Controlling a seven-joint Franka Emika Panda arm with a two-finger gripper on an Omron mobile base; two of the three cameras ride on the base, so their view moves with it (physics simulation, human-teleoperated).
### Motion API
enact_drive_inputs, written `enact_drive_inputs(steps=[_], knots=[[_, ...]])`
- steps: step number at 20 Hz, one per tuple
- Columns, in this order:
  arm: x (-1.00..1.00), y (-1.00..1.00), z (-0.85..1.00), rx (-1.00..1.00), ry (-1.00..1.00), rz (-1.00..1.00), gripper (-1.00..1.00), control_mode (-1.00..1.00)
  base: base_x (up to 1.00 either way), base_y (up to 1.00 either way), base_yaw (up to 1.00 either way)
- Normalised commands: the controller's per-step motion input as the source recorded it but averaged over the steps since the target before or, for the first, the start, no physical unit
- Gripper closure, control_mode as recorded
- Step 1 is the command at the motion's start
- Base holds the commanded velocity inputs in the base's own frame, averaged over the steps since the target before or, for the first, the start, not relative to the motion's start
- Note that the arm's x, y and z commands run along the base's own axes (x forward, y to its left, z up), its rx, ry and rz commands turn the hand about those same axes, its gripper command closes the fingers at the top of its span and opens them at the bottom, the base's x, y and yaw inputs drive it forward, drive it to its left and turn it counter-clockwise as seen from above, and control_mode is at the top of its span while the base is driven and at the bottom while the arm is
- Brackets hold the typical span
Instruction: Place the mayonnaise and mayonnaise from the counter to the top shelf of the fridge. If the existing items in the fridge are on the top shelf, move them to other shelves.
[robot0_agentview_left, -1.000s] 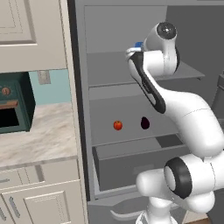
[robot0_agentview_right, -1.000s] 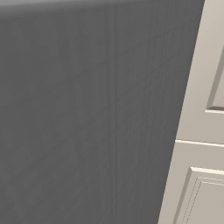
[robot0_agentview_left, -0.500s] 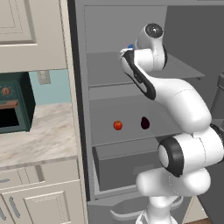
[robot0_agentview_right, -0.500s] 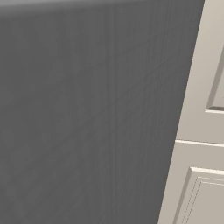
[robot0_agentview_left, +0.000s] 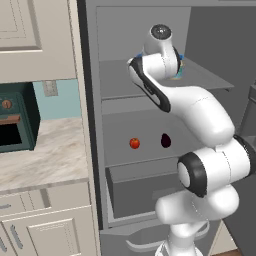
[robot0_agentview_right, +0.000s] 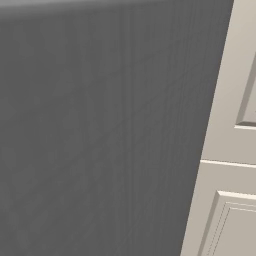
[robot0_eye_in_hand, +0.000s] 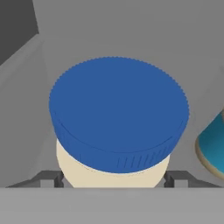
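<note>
1. Here the claw (robot0_eye_in_hand: 113, 181) sits over a mayonnaise jar (robot0_eye_in_hand: 114, 131), one dark finger tip (robot0_eye_in_hand: 49, 178) on each side of the cream body just under the blue lid; the tips look pressed to the jar, so it is holding it.
2. In the left base view the arm reaches into the fridge (robot0_agentview_left: 210, 45) at the height of the top shelf (robot0_agentview_left: 120, 75), and a bit of blue lid and cream body (robot0_agentview_left: 178, 68) peeks out beside the wrist, above the shelf.
3. In the hand view a teal object with a cream rim (robot0_eye_in_hand: 213, 148) shows at the right edge, near the held one with a narrow gap between.
4. The top shelf is bare to the left of the wrist.
5. One shelf down, a red-orange fruit (robot0_agentview_left: 134, 143) and a dark purple one (robot0_agentview_left: 166, 140) lie apart, both back from the front edge.
6. The table (robot0_agentview_left: 40, 160) lies left of the fridge, carrying a dark green oven (robot0_agentview_left: 15, 125) at the back.
</note>
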Motion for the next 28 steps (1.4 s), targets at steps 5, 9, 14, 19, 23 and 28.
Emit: enact_drive_inputs(steps=[5,9,14,19,23,28], knots=[[0.37,0.09,-0.28,-0.13,0.00,0.02,1.00,-1.00,0.00,0.00,0.00],[0.20,0.00,-0.33,-0.04,0.00,0.02,1.00,-1.00,0.00,0.00,0.00],[-0.13,0.00,-0.49,0.00,-0.08,0.01,1.00,-1.00,0.00,0.00,0.00],[-0.05,-0.02,-0.20,0.03,-0.09,0.00,1.00,-1.00,0.00,0.00,0.00],[0.00,0.00,0.00,0.00,0.00,0.00,-1.00,-1.00,0.00,0.00,0.00],[0.00,0.00,0.00,0.00,-0.01,0.00,-1.00,-1.00,0.00,0.00,0.00]])
